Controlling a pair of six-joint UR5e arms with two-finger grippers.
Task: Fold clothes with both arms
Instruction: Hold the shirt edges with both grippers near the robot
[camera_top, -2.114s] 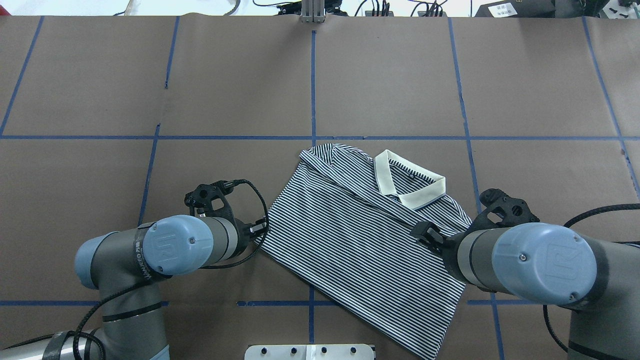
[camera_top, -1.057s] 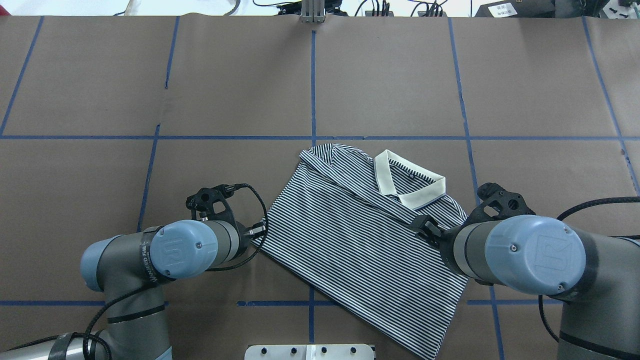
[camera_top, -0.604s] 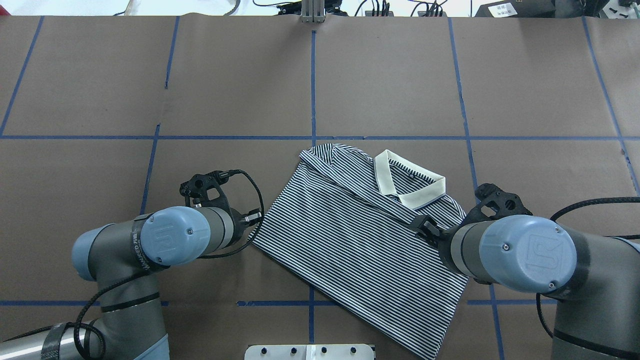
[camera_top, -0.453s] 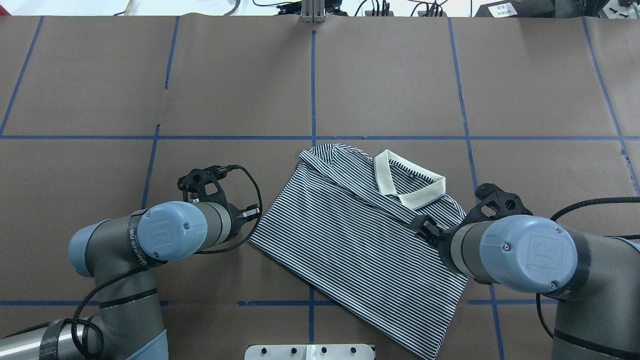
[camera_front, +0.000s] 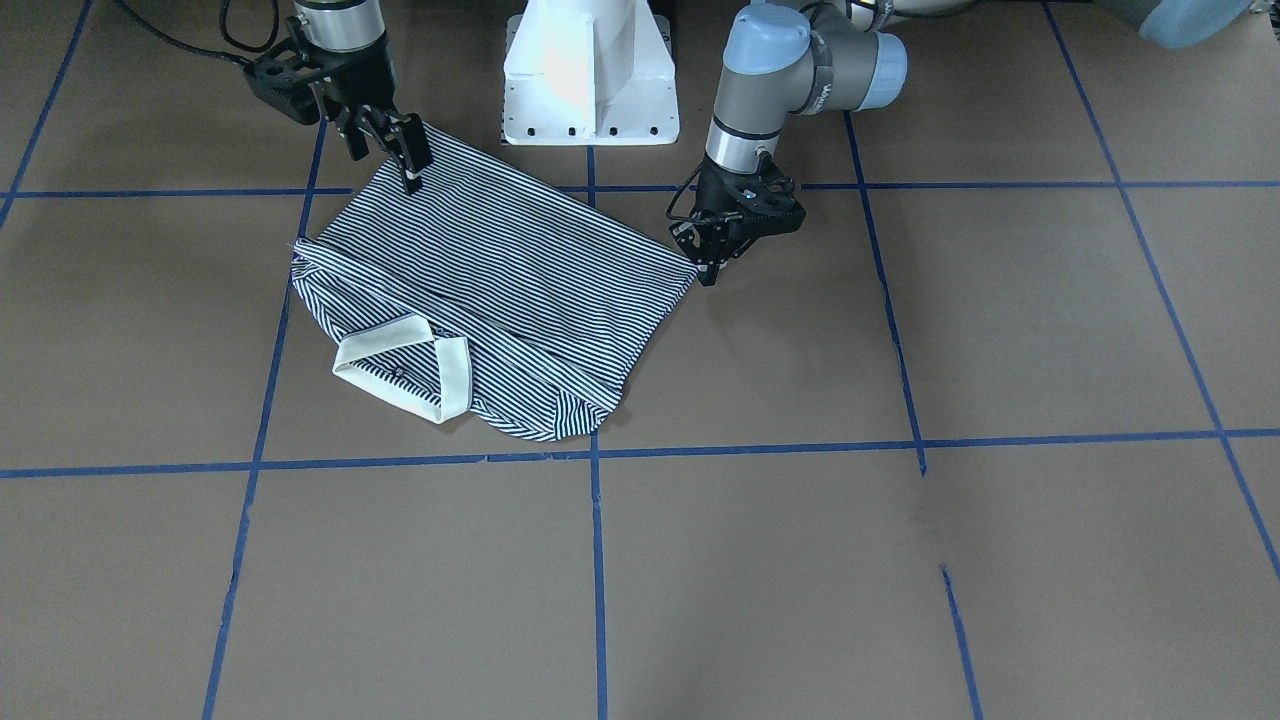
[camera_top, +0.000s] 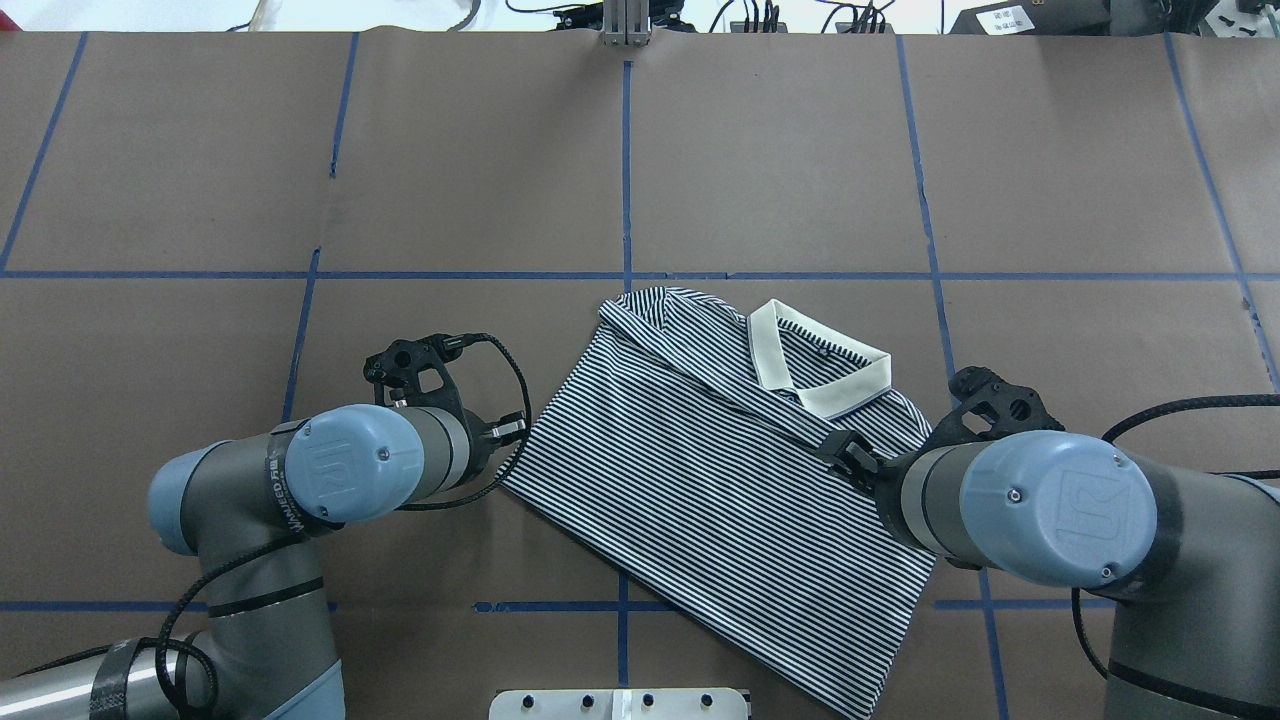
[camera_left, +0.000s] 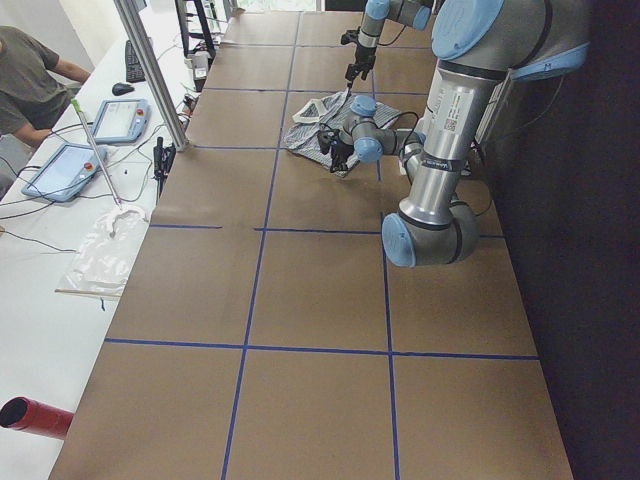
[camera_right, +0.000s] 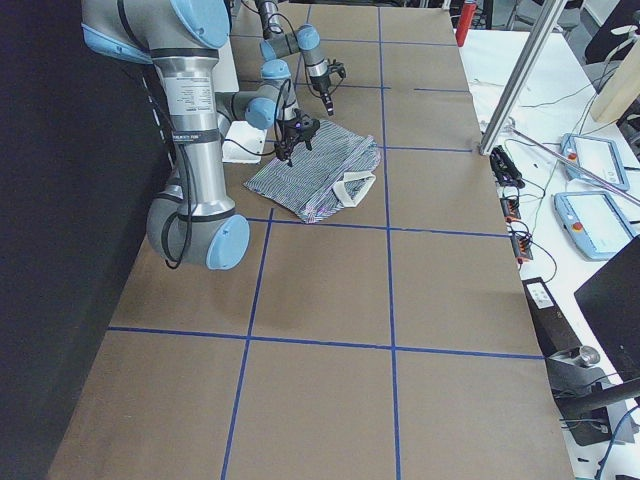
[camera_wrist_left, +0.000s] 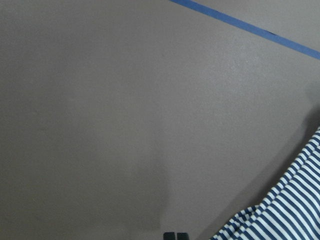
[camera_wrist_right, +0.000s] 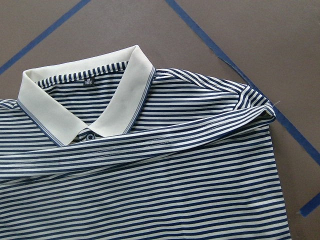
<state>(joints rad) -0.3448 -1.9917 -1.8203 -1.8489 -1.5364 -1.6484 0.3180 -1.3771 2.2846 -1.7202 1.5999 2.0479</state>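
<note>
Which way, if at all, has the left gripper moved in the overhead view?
Yes: the left gripper went slightly toward the far horizontal blue tape line.

A brown table cover (camera_top: 760, 150) was crossed by blue tape lines (camera_top: 626, 170). A white pedestal base (camera_front: 590, 70) stood mid-way along its near edge. On the white bench (camera_left: 40, 300) beyond the far edge lay two tablets (camera_left: 65, 170), a clear plastic bag (camera_left: 105, 255) and a red cylinder (camera_left: 35, 417), with a person (camera_left: 30, 85) there too.
</note>
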